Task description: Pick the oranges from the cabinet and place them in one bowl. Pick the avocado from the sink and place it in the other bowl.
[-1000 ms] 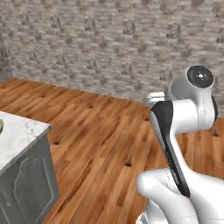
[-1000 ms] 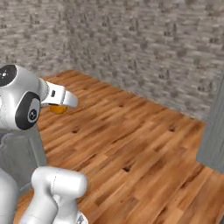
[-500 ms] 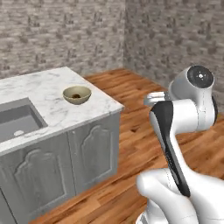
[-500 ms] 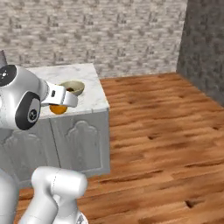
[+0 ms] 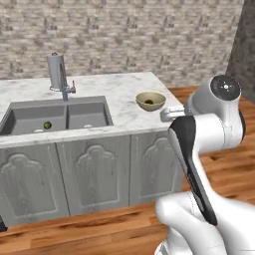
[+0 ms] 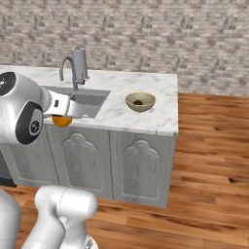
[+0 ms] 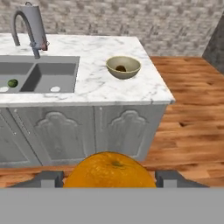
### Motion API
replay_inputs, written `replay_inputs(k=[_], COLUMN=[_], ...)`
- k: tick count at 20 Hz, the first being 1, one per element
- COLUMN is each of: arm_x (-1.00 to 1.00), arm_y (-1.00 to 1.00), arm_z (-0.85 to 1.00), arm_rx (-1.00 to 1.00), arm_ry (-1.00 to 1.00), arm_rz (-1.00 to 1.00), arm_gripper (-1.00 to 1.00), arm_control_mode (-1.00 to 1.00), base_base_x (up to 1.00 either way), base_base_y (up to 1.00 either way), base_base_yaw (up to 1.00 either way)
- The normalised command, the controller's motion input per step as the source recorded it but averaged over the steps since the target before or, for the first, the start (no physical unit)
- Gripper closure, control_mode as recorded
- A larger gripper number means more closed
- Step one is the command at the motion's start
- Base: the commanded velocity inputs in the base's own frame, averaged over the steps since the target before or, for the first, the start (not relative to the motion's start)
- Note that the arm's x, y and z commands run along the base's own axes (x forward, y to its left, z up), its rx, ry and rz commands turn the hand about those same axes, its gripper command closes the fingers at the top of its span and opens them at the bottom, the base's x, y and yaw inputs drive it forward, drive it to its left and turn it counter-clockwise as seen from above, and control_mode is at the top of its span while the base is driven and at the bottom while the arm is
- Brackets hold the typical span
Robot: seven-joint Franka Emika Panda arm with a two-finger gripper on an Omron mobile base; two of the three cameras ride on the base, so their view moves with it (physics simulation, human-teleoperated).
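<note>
My gripper (image 7: 109,177) is shut on a bright orange (image 7: 109,169), which bulges between the two fingertips at the bottom of the hand view. From the right base view the same orange (image 6: 62,120) hangs under the gripper (image 6: 65,113), in front of the counter's cabinet doors. A pale beige bowl (image 6: 140,101) stands on the marble counter to the right of the sink (image 5: 55,117) and holds a small dark brown item (image 7: 121,68). The small green avocado (image 5: 47,125) lies in the left basin. The cabinet and the other bowl are out of view.
An arched grey faucet (image 5: 59,72) rises behind the sink. The counter (image 6: 160,104) ends just right of the bowl, over carved grey base doors (image 5: 94,174). Wooden floor (image 6: 209,160) spreads to the right. A dark grey wall (image 5: 246,45) stands at the far right.
The whole picture has swung: floor and stone wall gave way to the counter with sink and bowl, so the base has turned. The orange stays in my gripper.
</note>
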Motion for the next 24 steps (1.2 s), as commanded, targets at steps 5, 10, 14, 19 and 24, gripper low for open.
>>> replay_inputs(k=[5, 10, 14, 19, 24], arm_x=[0.00, 0.00, 0.00, 0.00, 0.00], arm_y=[0.00, 0.00, 0.00, 0.00, 0.00], arm_z=[0.00, 0.00, 0.00, 0.00, 0.00], arm_rx=[0.00, 0.00, 0.00, 0.00, 0.00], arm_ry=[0.00, 0.00, 0.00, 0.00, 0.00], arm_rz=[0.00, 0.00, 0.00, 0.00, 0.00], arm_gripper=[1.00, 1.00, 1.00, 1.00, 1.00], arm_control_mode=[1.00, 1.00, 1.00, 1.00, 1.00], base_base_x=[0.33, 0.50, 0.55, 0.51, 0.45], base_base_y=[-0.15, -0.24, -0.24, -0.24, -0.26], base_base_yaw=[0.00, 0.01, 0.04, 0.05, 0.04])
